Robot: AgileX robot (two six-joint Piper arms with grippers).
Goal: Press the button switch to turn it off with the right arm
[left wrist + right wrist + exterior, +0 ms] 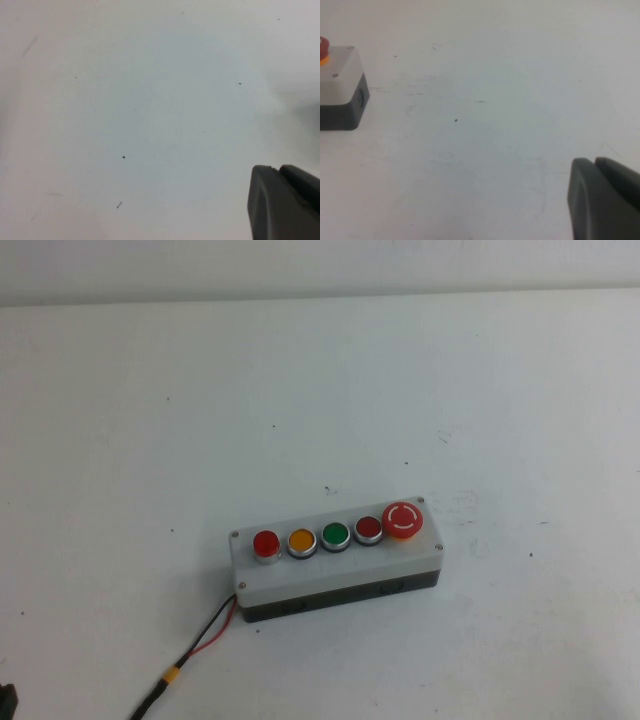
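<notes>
Button switch, small round bright-red push button with silver ring, sits lower centre of the high view on a grey rigid five-button box. Judged stiff, spring-loaded; press its cap squarely from above. Right gripper and left gripper show only at wrist-view lower-right corners; both are closed.

The white bench lies bare on every side of the grey five-button control box, so approach from above, behind and the right is open. The only clutter is the red and black wire pair trailing off its front-left corner. The large red mushroom button stands tallest, at the right end of the row, four small buttons away from the small round bright-red push button. The left claw and right claw hang over bare bench, the right one well apart from the box's end.
</notes>
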